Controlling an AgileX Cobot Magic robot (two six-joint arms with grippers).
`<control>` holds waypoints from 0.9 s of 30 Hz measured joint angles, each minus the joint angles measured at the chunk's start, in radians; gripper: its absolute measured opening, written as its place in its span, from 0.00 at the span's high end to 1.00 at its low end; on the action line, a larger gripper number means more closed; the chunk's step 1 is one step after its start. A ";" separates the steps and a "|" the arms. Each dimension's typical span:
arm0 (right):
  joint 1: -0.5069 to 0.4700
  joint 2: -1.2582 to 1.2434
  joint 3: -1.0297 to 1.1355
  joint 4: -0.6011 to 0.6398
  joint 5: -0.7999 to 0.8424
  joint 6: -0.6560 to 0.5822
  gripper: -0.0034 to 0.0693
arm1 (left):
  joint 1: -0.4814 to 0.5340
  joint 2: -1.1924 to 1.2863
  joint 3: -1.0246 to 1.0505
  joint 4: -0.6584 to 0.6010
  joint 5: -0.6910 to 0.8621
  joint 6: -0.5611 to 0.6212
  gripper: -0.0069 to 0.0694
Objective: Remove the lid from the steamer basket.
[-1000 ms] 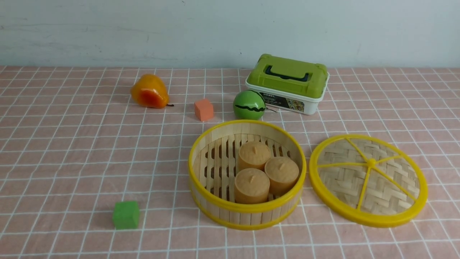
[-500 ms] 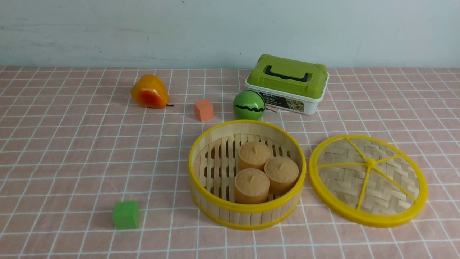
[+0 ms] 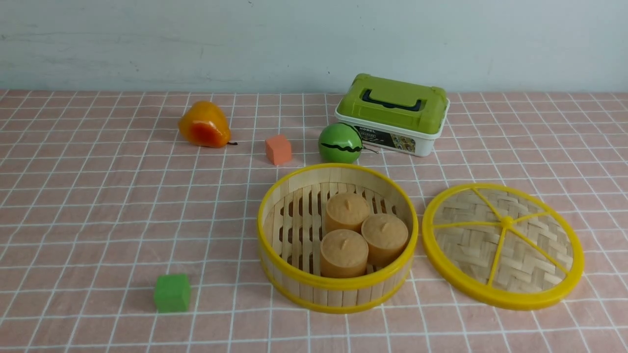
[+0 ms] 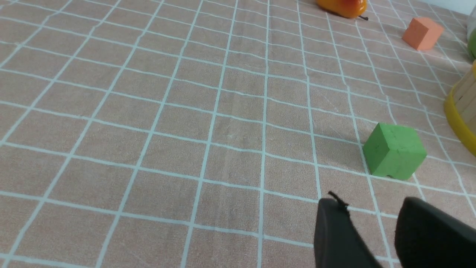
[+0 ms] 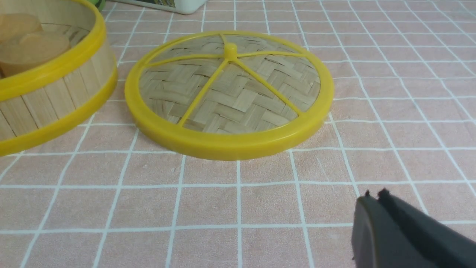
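Observation:
The steamer basket (image 3: 337,289) stands open near the table's middle, with three tan round buns (image 3: 363,233) inside. Its edge shows in the right wrist view (image 5: 55,93) and the left wrist view (image 4: 459,111). The lid (image 3: 503,245) lies flat on the cloth just right of the basket, apart from it, and shows in the right wrist view (image 5: 228,96). My right gripper (image 5: 373,195) is shut and empty, low over the cloth in front of the lid. My left gripper (image 4: 372,204) is open and empty, near a green cube. Neither gripper shows in the front view.
A green cube (image 3: 171,292) (image 4: 394,156) sits front left. An orange cube (image 3: 278,149), a pear (image 3: 204,125), a green ball (image 3: 339,143) and a green-lidded white box (image 3: 392,113) stand at the back. Pink checked cloth (image 3: 98,220) covers the table.

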 joint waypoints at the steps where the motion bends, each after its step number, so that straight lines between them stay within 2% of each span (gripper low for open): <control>1: 0.000 0.000 0.000 0.000 0.000 0.000 0.99 | 0.000 0.000 0.000 0.000 0.000 0.000 0.60; 27: 0.000 0.000 0.000 0.000 0.000 0.000 0.96 | 0.000 0.000 0.000 0.000 0.000 0.000 0.60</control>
